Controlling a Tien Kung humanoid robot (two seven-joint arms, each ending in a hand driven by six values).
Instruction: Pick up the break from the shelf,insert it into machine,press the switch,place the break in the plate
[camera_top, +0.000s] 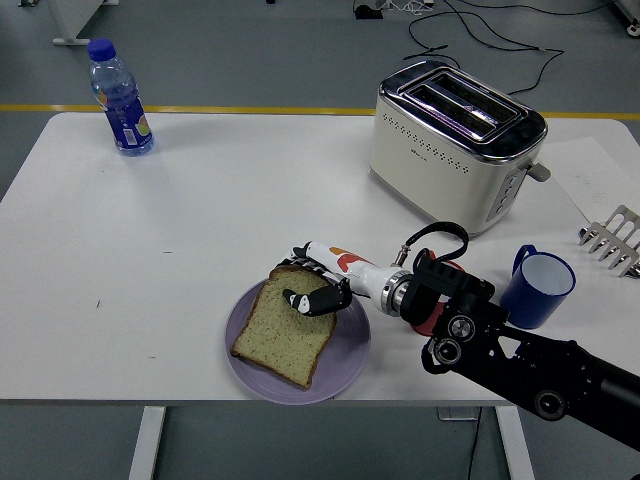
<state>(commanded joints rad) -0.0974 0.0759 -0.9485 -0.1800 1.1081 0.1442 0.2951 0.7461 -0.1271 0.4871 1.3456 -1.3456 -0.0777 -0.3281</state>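
Observation:
A slice of brown bread lies flat on the purple plate near the table's front edge. My right hand comes in from the lower right and pinches the slice's upper right corner, thumb on top and fingers under the crust. The white and chrome toaster stands at the back right, both slots showing nothing inside. The metal shelf rack pokes in at the right edge. My left arm is out of view.
A blue-capped water bottle stands at the far left corner. A blue mug sits right of my forearm, close to the rack. A sheet of paper lies beside the toaster.

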